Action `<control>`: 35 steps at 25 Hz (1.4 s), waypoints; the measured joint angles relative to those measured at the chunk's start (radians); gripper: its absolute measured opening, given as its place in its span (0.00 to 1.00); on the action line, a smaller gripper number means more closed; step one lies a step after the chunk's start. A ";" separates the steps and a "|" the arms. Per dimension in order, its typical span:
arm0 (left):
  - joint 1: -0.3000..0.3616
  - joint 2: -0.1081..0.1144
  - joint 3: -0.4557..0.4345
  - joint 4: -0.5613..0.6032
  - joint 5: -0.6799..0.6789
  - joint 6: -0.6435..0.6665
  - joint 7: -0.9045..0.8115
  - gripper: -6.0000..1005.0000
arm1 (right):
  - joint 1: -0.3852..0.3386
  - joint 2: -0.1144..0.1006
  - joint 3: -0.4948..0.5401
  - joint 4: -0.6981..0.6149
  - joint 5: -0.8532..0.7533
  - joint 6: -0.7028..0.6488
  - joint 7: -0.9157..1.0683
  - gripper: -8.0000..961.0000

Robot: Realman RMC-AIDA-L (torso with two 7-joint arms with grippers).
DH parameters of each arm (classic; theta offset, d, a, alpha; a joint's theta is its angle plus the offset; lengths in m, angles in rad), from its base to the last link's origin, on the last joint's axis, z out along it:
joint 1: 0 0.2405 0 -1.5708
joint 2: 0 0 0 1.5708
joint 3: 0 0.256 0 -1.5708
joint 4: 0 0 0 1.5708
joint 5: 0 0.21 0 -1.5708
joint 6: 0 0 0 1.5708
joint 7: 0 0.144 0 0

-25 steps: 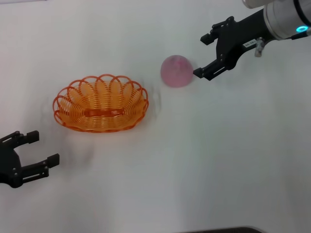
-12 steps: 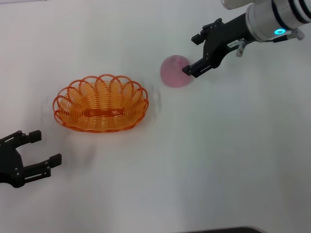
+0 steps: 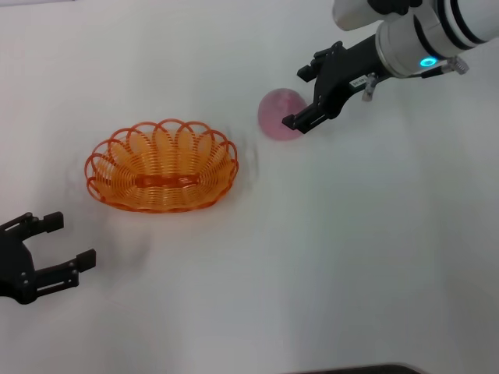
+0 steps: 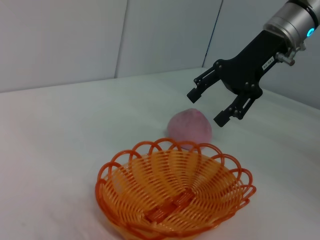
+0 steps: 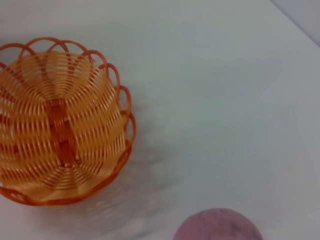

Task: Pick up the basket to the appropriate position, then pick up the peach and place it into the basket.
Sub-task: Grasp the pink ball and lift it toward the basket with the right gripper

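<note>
the basket [image 3: 162,167] sits on the white table [image 3: 312,257] at about 9 o'clock from the middle of the head view, upright and with nothing in it. the peach [image 3: 280,114] rests on the table at about 2 o'clock from the basket, near it but not touching. the right gripper [image 3: 306,97] reaches in from 2 o'clock and hangs at the peach's right edge, its fingers spread wide; the left wrist view shows it [image 4: 216,106] above and just beside the peach [image 4: 189,127], holding nothing, with the basket [image 4: 172,194] in front. in the right wrist view the basket [image 5: 57,142] and the top of the peach [image 5: 218,226] lie apart. the left gripper [image 3: 50,245] rests low at 8 o'clock, well apart from the basket, fingers spread and holding nothing.
</note>
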 joint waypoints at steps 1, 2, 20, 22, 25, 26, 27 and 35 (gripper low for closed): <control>0.001 0.000 0.000 0.001 0.000 0.000 0.000 0.85 | 0.000 0.000 -0.004 0.004 0.006 0.006 -0.003 0.98; 0.001 0.000 -0.001 0.001 0.000 0.000 0.000 0.85 | 0.000 0.000 -0.007 0.009 0.012 0.011 -0.005 0.98; 0.002 0.000 -0.001 0.001 0.000 0.001 0.000 0.85 | 0.012 0.000 -0.023 0.092 0.031 0.092 -0.024 0.98; 0.002 0.000 -0.001 0.002 0.000 0.001 0.000 0.85 | 0.012 0.000 -0.024 0.098 0.036 0.097 -0.025 0.98; 0.001 0.001 -0.001 0.003 0.000 0.001 0.000 0.85 | 0.013 0.000 -0.024 0.102 0.039 0.106 -0.025 0.98; 0.001 0.001 -0.001 0.003 0.000 0.001 0.000 0.85 | 0.014 0.000 -0.024 0.102 0.041 0.107 -0.025 0.98; 0.001 0.001 -0.001 0.003 0.000 0.001 0.000 0.85 | 0.014 0.000 -0.024 0.102 0.041 0.107 -0.025 0.98; 0.000 0.002 -0.002 0.007 0.000 0.001 -0.003 0.85 | 0.015 0.000 -0.024 0.103 0.066 0.112 -0.025 0.95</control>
